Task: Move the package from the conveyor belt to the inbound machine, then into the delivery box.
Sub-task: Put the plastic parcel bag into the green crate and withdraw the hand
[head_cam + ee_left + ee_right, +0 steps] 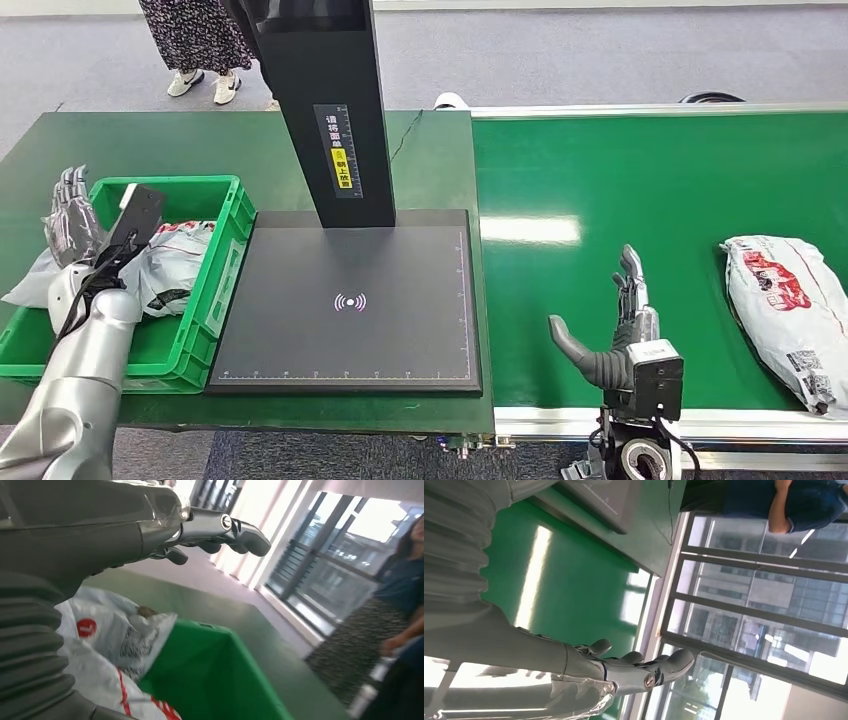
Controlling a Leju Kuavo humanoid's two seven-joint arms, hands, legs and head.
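Observation:
A white package (790,312) with red print lies on the green conveyor belt (640,190) at the far right. My right hand (618,335) stands open over the belt to the left of it, fingers up and thumb out, holding nothing (624,672). The inbound machine's dark scan plate (350,300) lies bare between belt and box. My left hand (72,218) is open above the left end of the green delivery box (205,300), fingers spread (215,530). White packages (170,262) with red print lie in the box beneath it (115,640).
The machine's black post (330,100) rises behind the scan plate. A person in a patterned skirt (195,40) stands beyond the table. The belt's metal front rail (720,425) runs along the near edge.

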